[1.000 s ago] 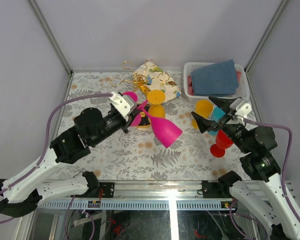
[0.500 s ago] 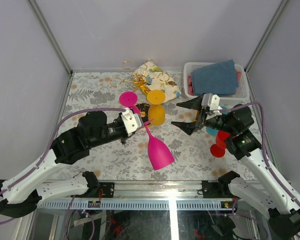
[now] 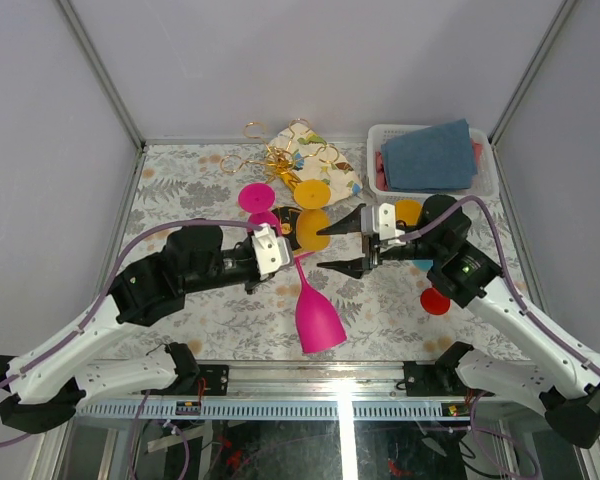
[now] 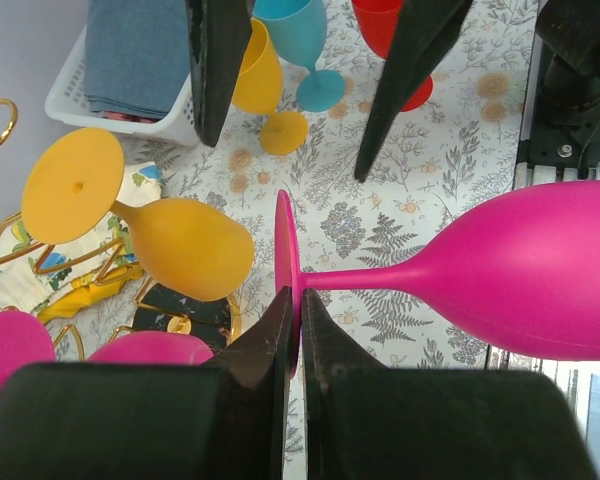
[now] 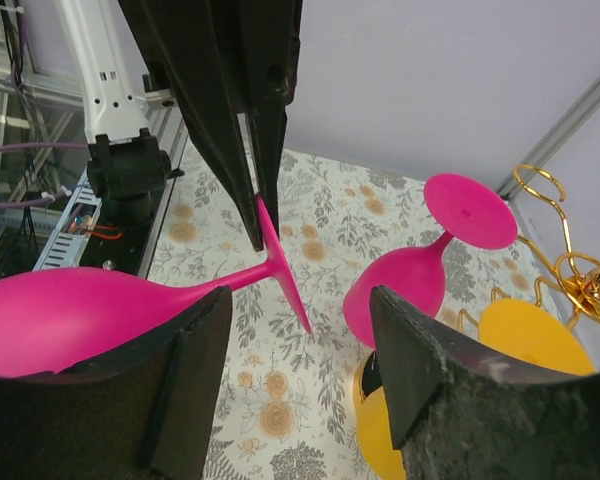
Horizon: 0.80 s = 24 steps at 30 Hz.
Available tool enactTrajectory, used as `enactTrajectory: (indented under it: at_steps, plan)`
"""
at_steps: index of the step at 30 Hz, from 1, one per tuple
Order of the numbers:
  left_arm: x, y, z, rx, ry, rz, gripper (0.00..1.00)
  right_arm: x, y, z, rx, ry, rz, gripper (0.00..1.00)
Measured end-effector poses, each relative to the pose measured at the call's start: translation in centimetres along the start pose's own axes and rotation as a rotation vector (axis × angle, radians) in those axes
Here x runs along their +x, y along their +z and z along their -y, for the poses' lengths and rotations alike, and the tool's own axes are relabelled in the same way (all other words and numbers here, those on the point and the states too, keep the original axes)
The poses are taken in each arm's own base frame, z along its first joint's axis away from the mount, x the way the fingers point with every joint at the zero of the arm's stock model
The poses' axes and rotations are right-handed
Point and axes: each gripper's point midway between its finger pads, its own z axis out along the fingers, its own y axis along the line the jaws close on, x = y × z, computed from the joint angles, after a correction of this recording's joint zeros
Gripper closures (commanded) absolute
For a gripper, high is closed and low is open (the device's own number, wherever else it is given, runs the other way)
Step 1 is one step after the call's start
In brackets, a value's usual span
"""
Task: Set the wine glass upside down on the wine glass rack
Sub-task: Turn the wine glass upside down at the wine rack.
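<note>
Left end effector [image 4: 292, 338] is clamped on the foot's rim of the pink glass [image 3: 316, 318], held sideways over the tabletop [image 3: 220, 325], bowl toward 6 o'clock. The rack [image 3: 277, 163] is off at 12. Right end effector [image 3: 348, 243] gapes wide at the foot's 3 o'clock. With so thin an edge pinch, one nudge could swivel or drop the glass. Free loops are hard to make out behind the yellow glass [image 3: 313, 227].

The left arm [image 3: 100, 330] and right arm [image 3: 525, 325] have white shells, black joint housings and a lilac cable [image 3: 180, 224] each. The left gripper [image 4: 292, 305] and right gripper [image 3: 342, 238] each have 2 tapered black fingers [image 5: 190, 390].
</note>
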Motion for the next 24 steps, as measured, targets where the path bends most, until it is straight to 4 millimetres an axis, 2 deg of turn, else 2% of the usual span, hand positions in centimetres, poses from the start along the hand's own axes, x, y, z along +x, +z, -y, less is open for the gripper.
enactTrajectory:
  at_steps: [6, 17, 24]
  plan:
    - [0.2, 0.1, 0.7, 0.042, 0.005, -0.005, 1.00, 1.0, 0.7, -0.1, -0.039, 0.000, -0.046, 0.39]
    - [0.8, 0.5, 1.6, 0.091, -0.001, -0.025, 1.00, 4.7, 1.6, -1.3, -0.123, 0.060, -0.154, 0.56]
    - [0.8, 0.5, 1.6, 0.096, -0.001, -0.024, 1.00, 4.9, 1.8, -1.6, -0.139, 0.051, -0.160, 0.63]
